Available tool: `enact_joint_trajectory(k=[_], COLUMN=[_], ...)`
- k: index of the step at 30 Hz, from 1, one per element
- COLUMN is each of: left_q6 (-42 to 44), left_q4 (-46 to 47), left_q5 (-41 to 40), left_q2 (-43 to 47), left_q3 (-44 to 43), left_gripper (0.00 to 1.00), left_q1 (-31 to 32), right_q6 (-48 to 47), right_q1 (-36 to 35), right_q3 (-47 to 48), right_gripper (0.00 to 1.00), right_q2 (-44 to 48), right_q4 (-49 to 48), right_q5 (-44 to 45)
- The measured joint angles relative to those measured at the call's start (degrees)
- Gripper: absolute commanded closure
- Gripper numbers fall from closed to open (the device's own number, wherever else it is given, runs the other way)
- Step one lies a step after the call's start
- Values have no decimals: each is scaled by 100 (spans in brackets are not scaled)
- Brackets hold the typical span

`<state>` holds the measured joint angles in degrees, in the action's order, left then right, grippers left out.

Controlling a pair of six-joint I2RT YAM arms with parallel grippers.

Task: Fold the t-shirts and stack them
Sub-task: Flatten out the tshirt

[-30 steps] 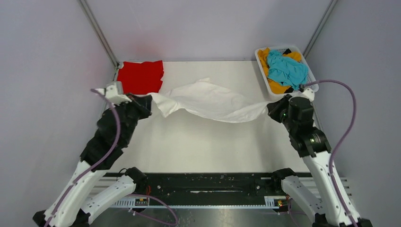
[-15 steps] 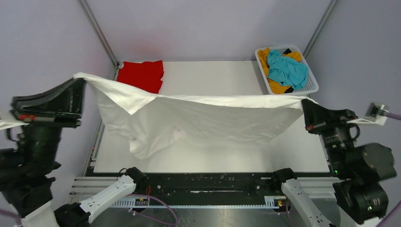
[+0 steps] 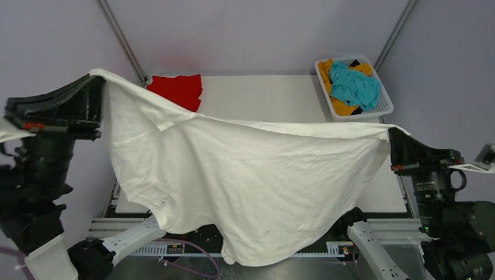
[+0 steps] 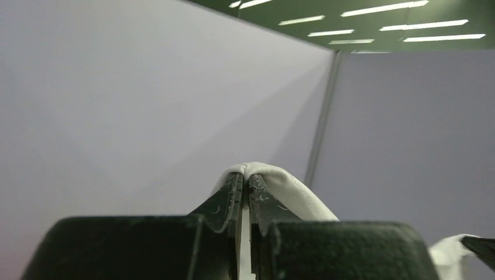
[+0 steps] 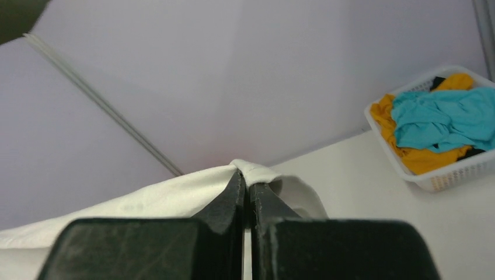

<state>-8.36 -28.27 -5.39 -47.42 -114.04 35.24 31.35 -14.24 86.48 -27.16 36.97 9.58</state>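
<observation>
Grips the shirt (image 3: 251, 175) by its 2 top corners. Clamps the left gripper (image 3: 99, 87) hard onto the shirt's left corner, fingertips (image 4: 232, 198) pressed together with cloth draped over them. Clamps the right gripper (image 3: 394, 133) onto the shirt's right corner the same way, pinching a fold of cloth. Points both wrists inward toward the shirt, tilted upward. Holds both arms high and spread wide, 1 beyond each side edge of the shirt.
</observation>
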Motion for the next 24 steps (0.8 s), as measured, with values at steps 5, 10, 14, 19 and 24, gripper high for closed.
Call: enact_joint_trajectory(k=[5, 10, 14, 19, 24], left_q6=[391, 765, 680, 251, -118], left_q4=[625, 1237, 1325, 1421, 1453], left_q5=[-1163, -2345, -2345, -1821, -1316], left_q2=[-299, -1060, -2059, -3495, -4964], left_q3=[1257, 2577, 3239, 3427, 3141], left_gripper=[100, 100, 100, 100, 100], left_q1=[0, -72, -621, -1593, -2022], right_q6=[-55, -157, -229, -278, -306], right_q1=[0, 0, 2, 81, 195], right_q3=[-726, -1827, -2822, -3340, -3187], right_gripper=[100, 100, 100, 100, 100], right_q2=[-203, -979, -1989, -3580, -5027], right_q4=[-57, -428, -1005, -1687, -2234], right_q5=[457, 1054, 1331, 1325, 1167])
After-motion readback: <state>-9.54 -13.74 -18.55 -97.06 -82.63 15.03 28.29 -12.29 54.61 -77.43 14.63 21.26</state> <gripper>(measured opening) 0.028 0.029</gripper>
